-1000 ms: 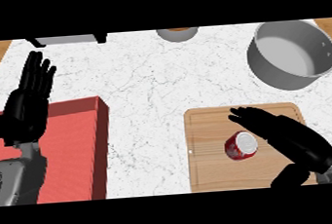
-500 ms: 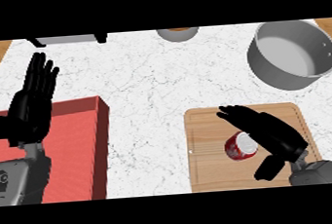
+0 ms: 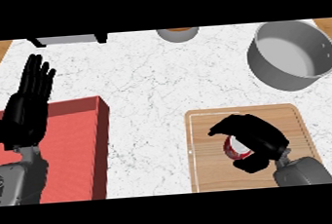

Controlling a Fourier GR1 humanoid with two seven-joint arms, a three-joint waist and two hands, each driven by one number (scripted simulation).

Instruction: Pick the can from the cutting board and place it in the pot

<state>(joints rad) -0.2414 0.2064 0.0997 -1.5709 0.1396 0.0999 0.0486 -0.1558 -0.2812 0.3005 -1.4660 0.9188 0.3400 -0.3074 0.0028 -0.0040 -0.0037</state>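
Here the right hand (image 3: 255, 136) curls its fingers (image 3: 227, 125) round the can (image 3: 236, 148).

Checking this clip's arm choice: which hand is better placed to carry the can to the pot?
The right hand: its fingers already curl round the can on the cutting board, and the pot sits on that side. The left hand rests open at the far left.

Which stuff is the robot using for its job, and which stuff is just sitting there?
For the job:
red can with white top
wooden cutting board
grey metal pot
right hand, curled round can

Just sitting there:
red tray
left hand, open
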